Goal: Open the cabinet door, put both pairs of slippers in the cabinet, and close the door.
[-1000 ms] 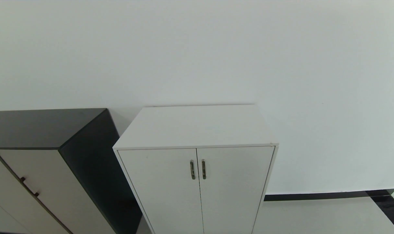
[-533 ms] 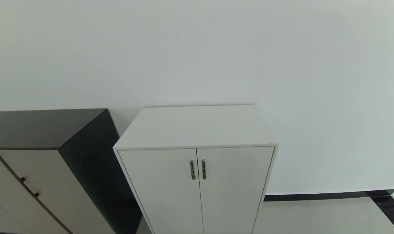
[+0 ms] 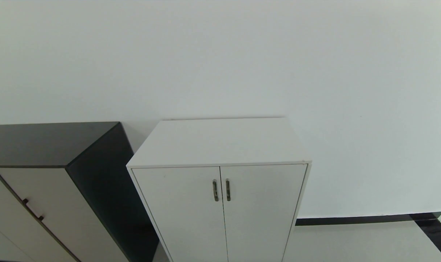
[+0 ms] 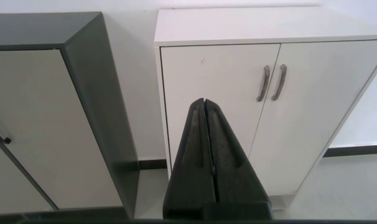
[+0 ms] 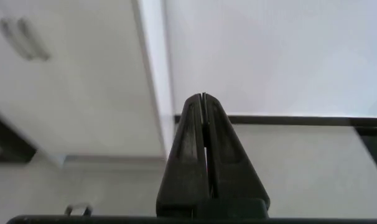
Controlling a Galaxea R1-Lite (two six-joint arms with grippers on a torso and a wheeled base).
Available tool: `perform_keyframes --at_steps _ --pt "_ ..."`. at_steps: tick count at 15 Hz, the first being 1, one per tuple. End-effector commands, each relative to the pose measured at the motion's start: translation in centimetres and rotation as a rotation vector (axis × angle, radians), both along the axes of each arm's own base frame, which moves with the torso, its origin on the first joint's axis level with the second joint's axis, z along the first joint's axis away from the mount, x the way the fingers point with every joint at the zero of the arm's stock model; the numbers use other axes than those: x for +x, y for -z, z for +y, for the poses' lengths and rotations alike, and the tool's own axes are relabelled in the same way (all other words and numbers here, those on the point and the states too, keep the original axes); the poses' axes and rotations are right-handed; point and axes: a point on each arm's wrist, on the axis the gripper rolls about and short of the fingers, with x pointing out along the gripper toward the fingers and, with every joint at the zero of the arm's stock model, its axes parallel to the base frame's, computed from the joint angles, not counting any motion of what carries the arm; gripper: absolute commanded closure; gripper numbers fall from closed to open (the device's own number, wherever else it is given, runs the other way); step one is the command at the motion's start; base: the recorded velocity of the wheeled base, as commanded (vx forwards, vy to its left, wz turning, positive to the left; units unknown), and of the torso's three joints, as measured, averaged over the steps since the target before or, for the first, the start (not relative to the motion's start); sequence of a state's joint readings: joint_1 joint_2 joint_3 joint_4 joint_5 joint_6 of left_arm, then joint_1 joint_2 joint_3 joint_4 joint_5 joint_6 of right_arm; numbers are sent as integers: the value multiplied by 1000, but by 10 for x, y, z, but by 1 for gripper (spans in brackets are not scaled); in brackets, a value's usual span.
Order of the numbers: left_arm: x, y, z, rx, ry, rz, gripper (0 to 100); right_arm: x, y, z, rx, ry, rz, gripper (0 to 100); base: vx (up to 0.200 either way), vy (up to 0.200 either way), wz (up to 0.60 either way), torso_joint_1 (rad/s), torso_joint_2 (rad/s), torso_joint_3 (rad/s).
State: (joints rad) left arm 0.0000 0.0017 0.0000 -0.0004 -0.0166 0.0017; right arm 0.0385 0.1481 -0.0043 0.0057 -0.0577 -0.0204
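A white two-door cabinet (image 3: 220, 203) stands against the wall with both doors closed. Two grey vertical handles (image 3: 221, 189) sit side by side at the middle seam. In the left wrist view the cabinet (image 4: 263, 118) and its handles (image 4: 270, 83) lie ahead, and my left gripper (image 4: 205, 102) is shut with nothing in it, some way in front of the left door. My right gripper (image 5: 203, 98) is shut and empty, off the cabinet's right side (image 5: 83, 81), above the floor. A small metallic object (image 5: 78, 210) lies on the floor; I cannot tell what it is.
A black cabinet with pale doors (image 3: 42, 182) stands close on the left of the white one, leaving a narrow dark gap. A black skirting strip (image 3: 366, 219) runs along the wall on the right, above pale open floor (image 3: 358, 242).
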Motion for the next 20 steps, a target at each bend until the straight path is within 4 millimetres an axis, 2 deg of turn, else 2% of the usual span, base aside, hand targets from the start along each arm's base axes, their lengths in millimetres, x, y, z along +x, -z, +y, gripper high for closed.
perform_keyframes --at_steps 1,3,20 --pt "0 0 0 0 0 0 100 -7 2 1 13 68 -89 100 0 0 0 0 0 0" --pt "0 0 0 0 0 0 100 -10 3 2 17 -43 -134 100 0 0 0 0 0 0" --pt "0 0 0 1 -1 0 100 -11 3 2 11 -37 -145 100 0 0 0 0 0 0"
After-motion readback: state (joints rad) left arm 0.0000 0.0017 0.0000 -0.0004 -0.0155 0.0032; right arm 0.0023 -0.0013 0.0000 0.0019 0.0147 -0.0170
